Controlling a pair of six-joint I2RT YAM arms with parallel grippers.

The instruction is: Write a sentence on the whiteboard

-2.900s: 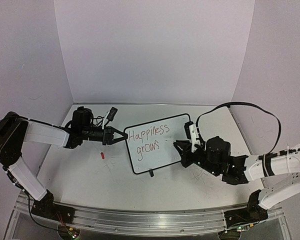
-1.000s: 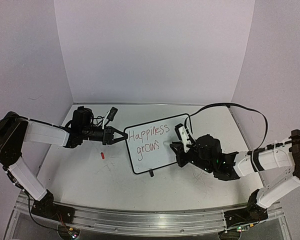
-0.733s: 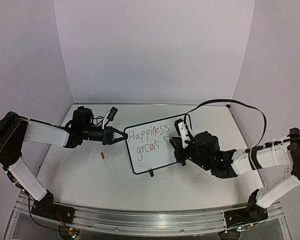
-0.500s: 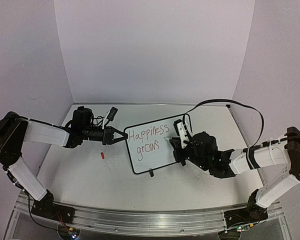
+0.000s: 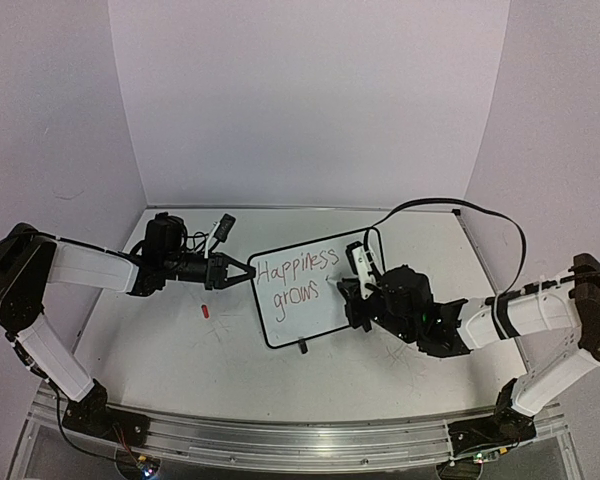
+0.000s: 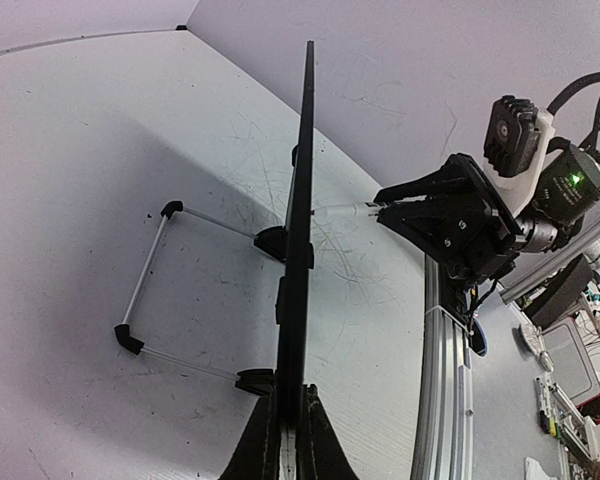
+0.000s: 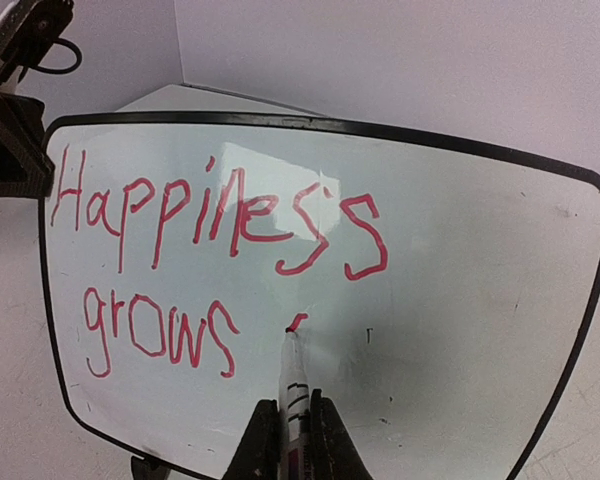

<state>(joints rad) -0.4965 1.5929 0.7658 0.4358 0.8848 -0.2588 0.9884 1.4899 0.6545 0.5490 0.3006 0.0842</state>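
One whiteboard [image 5: 302, 318], one marker [image 7: 293, 385], two hands [image 5: 248, 275] [image 5: 343, 292], two finished red words [image 7: 220, 215].

From high behind the near edge we look down on the whole table [image 5: 180, 340]. Our left wrist view meets the whiteboard [image 6: 302, 200] edge-on, our right its front, close. All share it.

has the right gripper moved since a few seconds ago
Yes. The right gripper slid slightly left over the face of the whiteboard, beside "grows".
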